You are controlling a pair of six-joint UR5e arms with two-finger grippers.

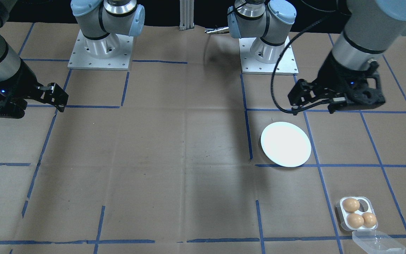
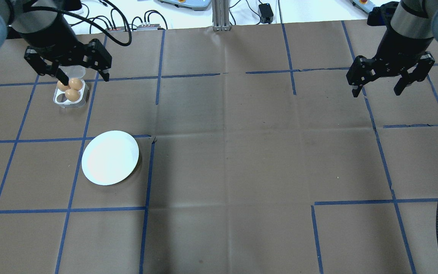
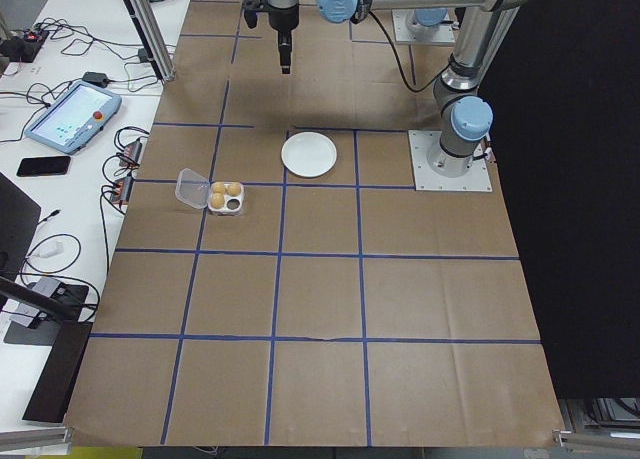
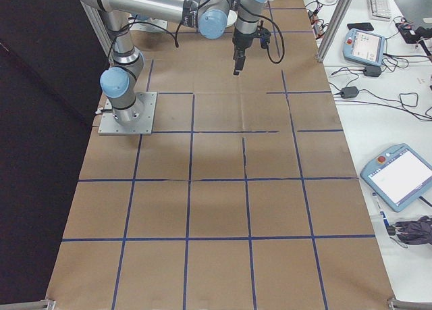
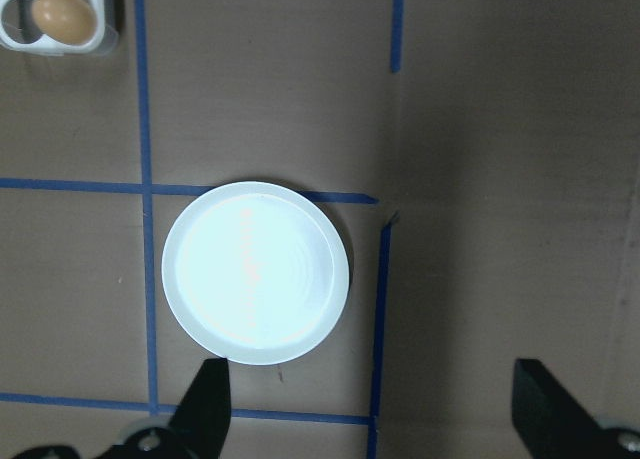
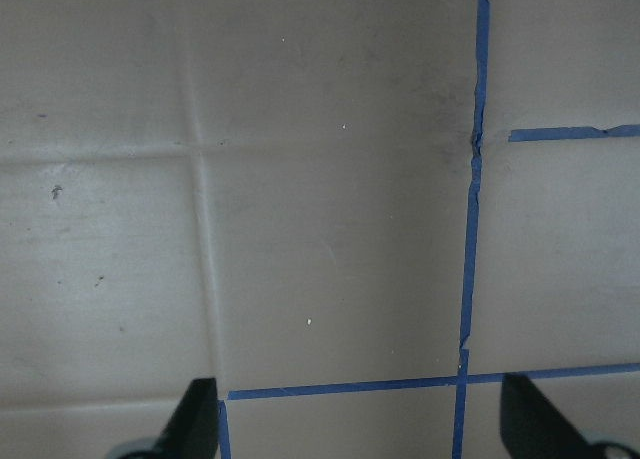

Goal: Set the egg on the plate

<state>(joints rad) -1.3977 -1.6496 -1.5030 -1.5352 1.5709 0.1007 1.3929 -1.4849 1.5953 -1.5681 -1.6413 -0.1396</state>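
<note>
Left gripper (image 2: pixel 83 76) hovering wide open, empty; right gripper (image 2: pixel 377 89) likewise.
Eggs (image 1: pixel 351 204) sitting in tray (image 1: pixel 344 224) beyond plate (image 5: pixel 255 272): likely fragile, smooth; gripping gently across the middle.

Overhead: white plate (image 2: pixel 110 157) near the table's (image 2: pixel 226 152) left edge; egg tray (image 2: pixel 70 94) beyond it, beneath the wide-open left gripper (image 2: pixel 84 78).

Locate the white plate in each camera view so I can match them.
Front-facing: white plate right of centre.
Overhead: left, below middle.
Exterior left: upper centre.
Exterior right: not visible.
Left wrist: centre-left.
Right wrist: not in view.
Shared landmark: egg tray.
</note>
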